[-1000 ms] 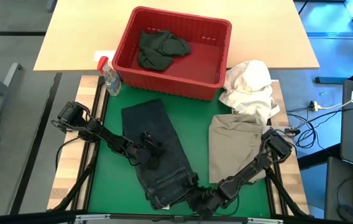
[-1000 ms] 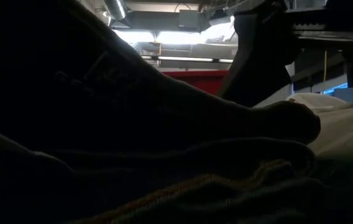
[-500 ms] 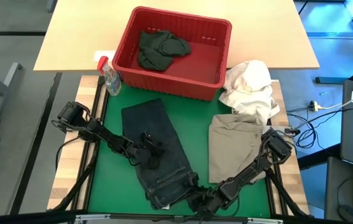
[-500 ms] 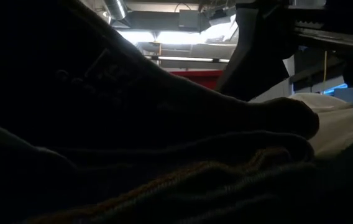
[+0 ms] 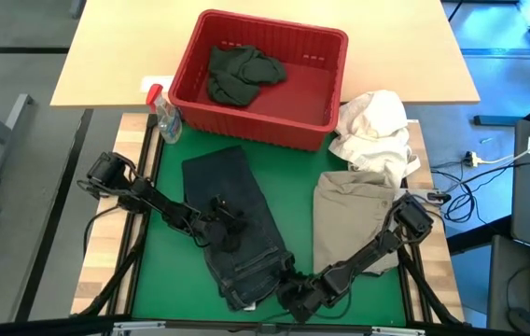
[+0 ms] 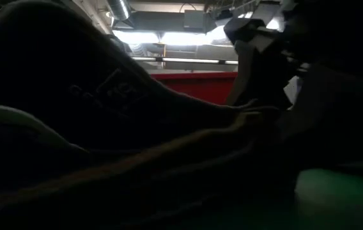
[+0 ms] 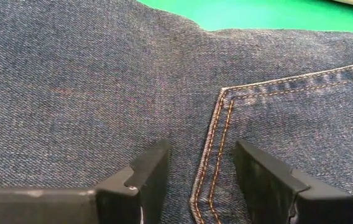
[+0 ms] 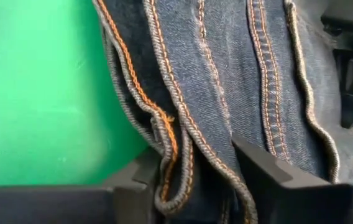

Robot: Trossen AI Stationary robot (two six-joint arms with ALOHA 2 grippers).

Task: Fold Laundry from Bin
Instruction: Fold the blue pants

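On the green mat of the table (image 5: 167, 196), the right gripper (image 8: 192, 180) pinches the jeans (image 5: 237, 229) hem at lower centre, seemingly to fold them, while the left gripper (image 7: 201, 171) rests its fingers apart at a back pocket, pinning the denim.

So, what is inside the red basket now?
Inside the red basket lies one crumpled dark green garment, toward its left side. The rest of the floor looks bare. Whether anything lies under that garment cannot be seen.
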